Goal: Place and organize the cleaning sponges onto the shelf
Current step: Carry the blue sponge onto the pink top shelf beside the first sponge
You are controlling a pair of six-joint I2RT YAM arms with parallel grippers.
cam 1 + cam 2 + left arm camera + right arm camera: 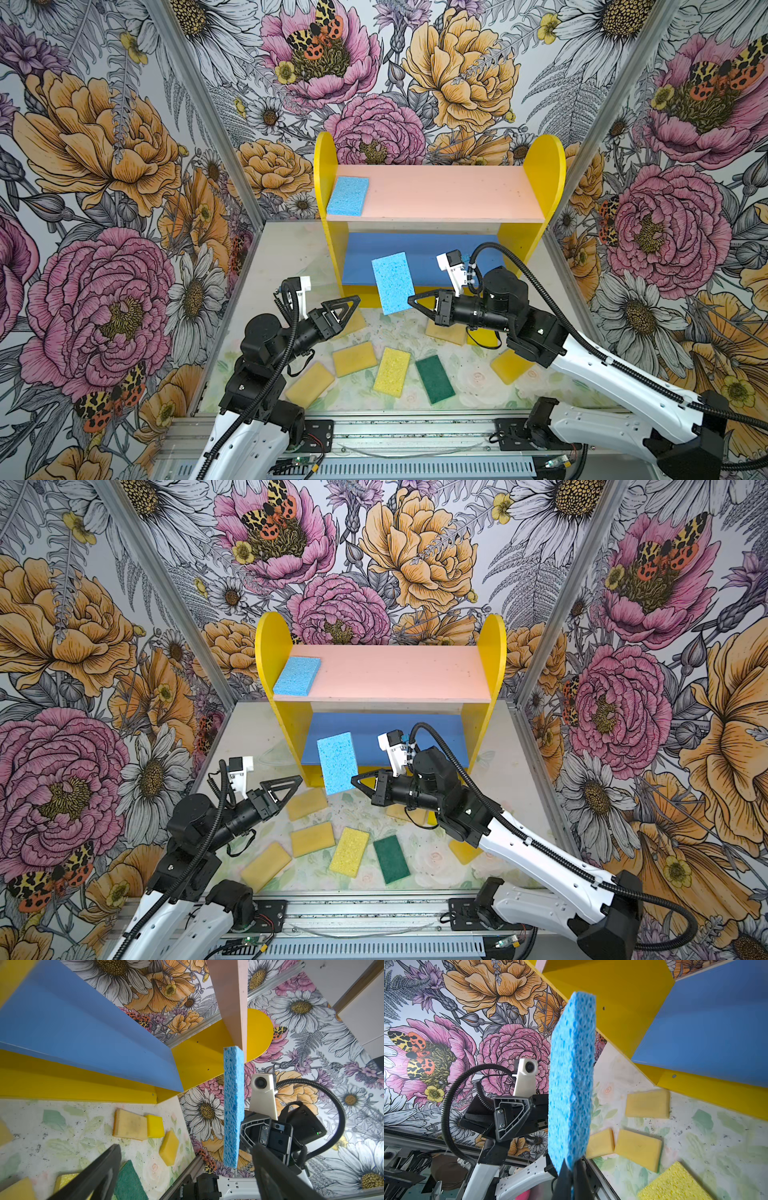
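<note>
Before the yellow-sided two-tier wooden shelf [544, 166], at twelve o'clock on the table [286, 249], a light blue porous rectangular sponge [392, 282] is pinched by one edge in the clenched right gripper [412, 300], the left gripper [353, 305] spread empty, and may be twisted loose if the pink board [436, 191] is struck.

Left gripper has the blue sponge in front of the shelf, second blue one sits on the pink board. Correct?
No: the right gripper holds that blue sponge, clear in the right wrist view; the left gripper is open and empty. The second blue sponge does sit on the pink board.
</note>
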